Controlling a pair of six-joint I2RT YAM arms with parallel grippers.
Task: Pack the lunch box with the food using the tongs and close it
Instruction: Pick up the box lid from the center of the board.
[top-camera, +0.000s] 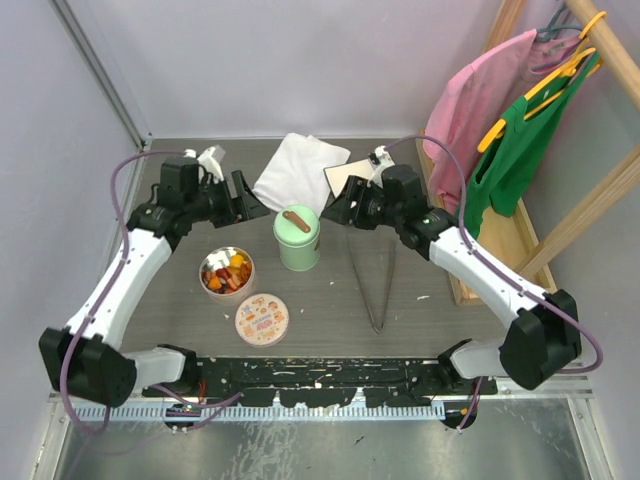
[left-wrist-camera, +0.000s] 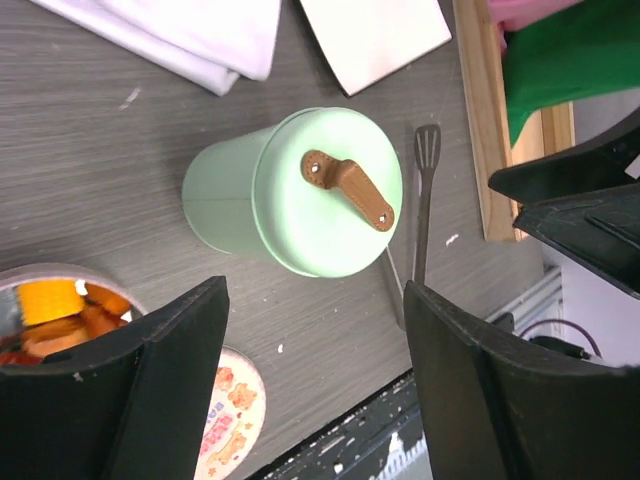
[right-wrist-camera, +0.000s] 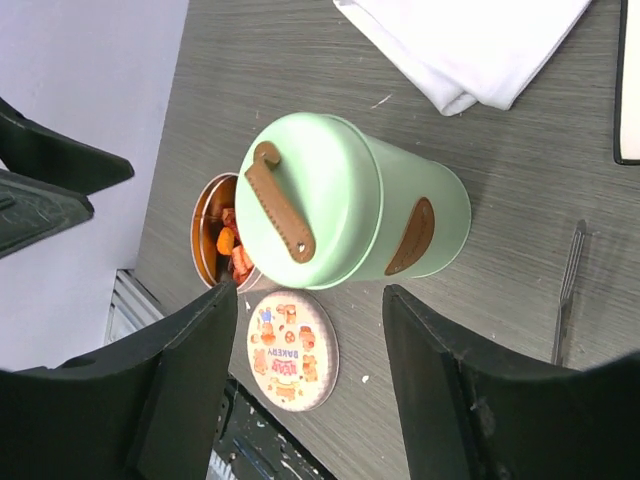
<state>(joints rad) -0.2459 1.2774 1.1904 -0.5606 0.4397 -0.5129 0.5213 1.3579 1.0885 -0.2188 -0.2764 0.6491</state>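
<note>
Mint-green lunch box (top-camera: 297, 240) upright, lidded; food (top-camera: 227, 272) heaped in round tin (top-camera: 251, 268) left; tongs (top-camera: 377, 285) flat, right.

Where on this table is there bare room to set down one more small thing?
Bare table lies between the round printed lid and the tongs, on the near side of the green lunch box. The back is crowded: white cloth, white card, and the left gripper and right gripper, both open, beside the box.
</note>
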